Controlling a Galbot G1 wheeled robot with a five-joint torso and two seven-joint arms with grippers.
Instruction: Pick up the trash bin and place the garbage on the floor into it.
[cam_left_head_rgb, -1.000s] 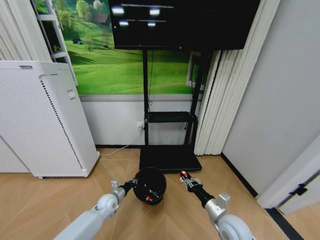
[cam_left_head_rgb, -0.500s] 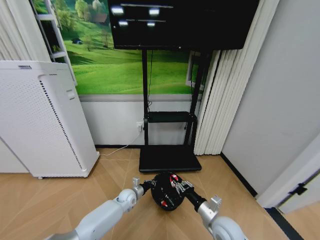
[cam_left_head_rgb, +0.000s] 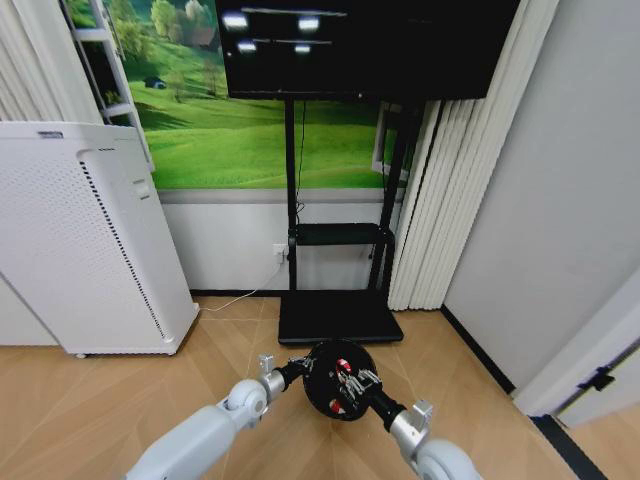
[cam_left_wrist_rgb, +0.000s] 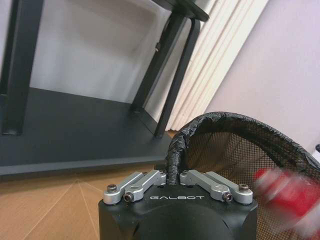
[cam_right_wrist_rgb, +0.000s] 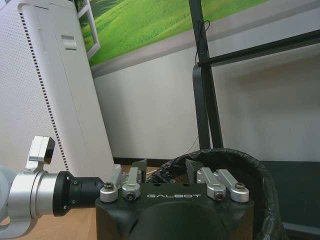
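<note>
Currently listed: bin (cam_left_head_rgb: 338, 380), black mesh, held off the wood floor (cam_left_head_rgb: 90, 400) at 6 o'clock in the head view, in front of the TV stand base (cam_left_head_rgb: 338, 318). Left gripper (cam_left_head_rgb: 303, 367) clenched on the bin's rim at its 9 o'clock edge. Right gripper (cam_left_head_rgb: 352, 382) over the bin's mouth, fingers spread, nothing held. Red piece (cam_left_wrist_rgb: 287, 192) inside the bin, blurred. White air purifier (cam_left_head_rgb: 85, 240) at 9 o'clock.

my left gripper (cam_left_wrist_rgb: 173, 179) shows brushed metal links on a matt black plastic housing, clamping the trash bin (cam_left_wrist_rgb: 240, 145) of fine black mesh with a crinkled glossy rim, above matt wood-grain floor (cam_left_head_rgb: 90, 400).
</note>
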